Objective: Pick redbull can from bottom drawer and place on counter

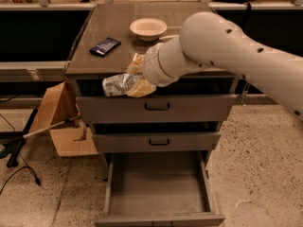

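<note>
Warm, subdued indoor light, thrown from above.

A soft sheen is spread over the counter [118, 22]; bright glints are caught on the redbull can [116, 85] clasped by the gripper [134, 78] at the front edge, and deep shadow is held beneath that edge.

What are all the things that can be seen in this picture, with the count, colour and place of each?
redbull can: one, silver, held in the air at the counter's front edge
counter: one, brown-grey, top of the cabinet
bowl: one, cream, on the counter
wrapped snack bar: one, dark, on the counter, left part
bottom drawer: one, grey, pulled open
upper drawers: two, grey, black handles, above the bottom drawer
cardboard box: one, brown, on the floor beside the cabinet
arm: one, white, reaching across the counter
end effector: one, tan, shut on the can
</note>
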Action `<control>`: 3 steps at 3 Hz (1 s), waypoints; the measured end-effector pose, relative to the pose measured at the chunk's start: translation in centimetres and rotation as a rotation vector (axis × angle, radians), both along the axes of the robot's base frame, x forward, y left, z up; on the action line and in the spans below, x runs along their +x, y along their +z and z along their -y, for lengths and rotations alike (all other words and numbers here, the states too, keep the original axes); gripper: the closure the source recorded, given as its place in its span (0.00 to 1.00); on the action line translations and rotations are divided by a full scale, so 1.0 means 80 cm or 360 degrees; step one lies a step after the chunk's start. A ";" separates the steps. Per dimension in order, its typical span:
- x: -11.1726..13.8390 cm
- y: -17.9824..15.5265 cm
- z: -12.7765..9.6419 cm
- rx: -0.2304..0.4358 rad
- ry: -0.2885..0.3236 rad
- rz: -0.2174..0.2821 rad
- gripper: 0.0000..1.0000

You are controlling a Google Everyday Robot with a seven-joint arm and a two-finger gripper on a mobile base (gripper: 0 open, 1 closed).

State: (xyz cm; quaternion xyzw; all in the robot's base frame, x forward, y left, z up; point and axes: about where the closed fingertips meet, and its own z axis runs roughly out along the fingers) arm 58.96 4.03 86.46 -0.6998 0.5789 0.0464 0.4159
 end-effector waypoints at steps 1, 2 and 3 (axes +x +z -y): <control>0.016 0.005 0.000 -0.0018 -0.0002 0.0021 1.00; 0.042 0.010 -0.001 -0.0054 -0.0011 0.0028 1.00; 0.055 0.015 -0.001 -0.0077 -0.0017 0.0031 1.00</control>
